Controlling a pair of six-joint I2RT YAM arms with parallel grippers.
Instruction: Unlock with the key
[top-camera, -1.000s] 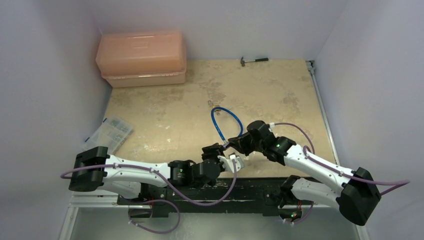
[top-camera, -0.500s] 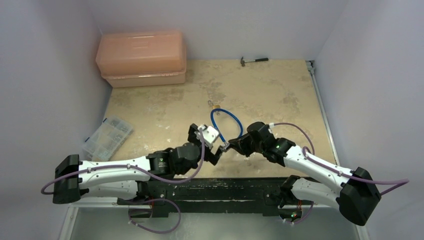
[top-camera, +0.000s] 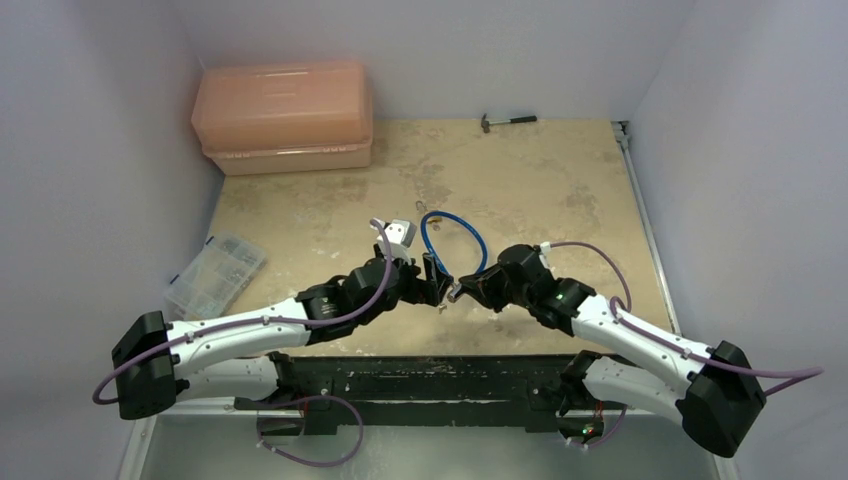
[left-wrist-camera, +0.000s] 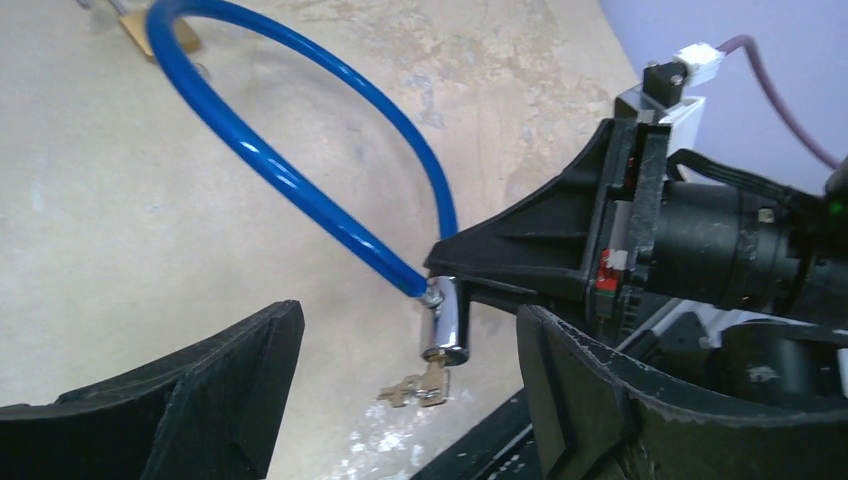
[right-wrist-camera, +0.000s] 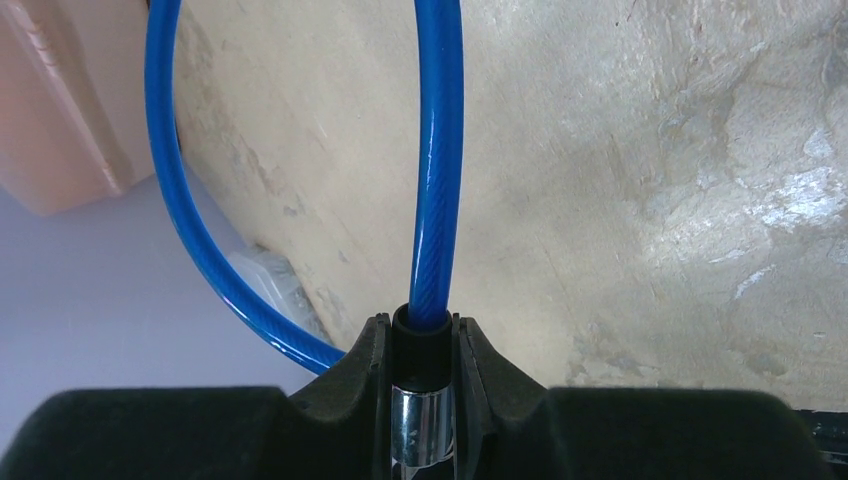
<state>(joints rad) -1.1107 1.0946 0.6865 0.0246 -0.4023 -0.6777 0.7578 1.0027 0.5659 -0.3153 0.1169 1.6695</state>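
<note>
OK, big to small. The table (top-camera: 560, 200) has a worn tan top. A pink lidded box (top-camera: 285, 115) sits in the far-left corner, well apart from me. A clear organizer case (top-camera: 213, 272) lies at the left edge, near my left arm. The blue cable (top-camera: 455, 232) loops over mid-table, directly ahead of both wrists. A hammer (top-camera: 508, 121) lies at the far edge, well apart. A small brass padlock (left-wrist-camera: 160, 35) sits on the table at the far end of the loop.

My right gripper (right-wrist-camera: 420, 385) is clamped on the cable's silver cylinder (left-wrist-camera: 443, 325), which stands roughly upright with the cable entering its upper end. My left gripper (left-wrist-camera: 410, 315) has its jaws spread wide and holds nothing.

In the way: the right gripper's black body crowds the cylinder from the right, just beside my left arm's right-hand finger (left-wrist-camera: 600, 400).

Hard to see:
- From the top view, the two gripper heads nearly meet and the key is too small to make out.
- From the right wrist view, my own fingers cover all but a strip of the cylinder, and the key is hidden.
- From the left wrist view, the padlock is cut off at the top edge and partly behind the cable.
- I can't tell how deep the key sits in the cylinder.

The key (left-wrist-camera: 415, 388), with a second one beside it, sticks out of the cylinder's lower end. It sits in the gap between my left fingers, roughly centred, touching neither.
</note>
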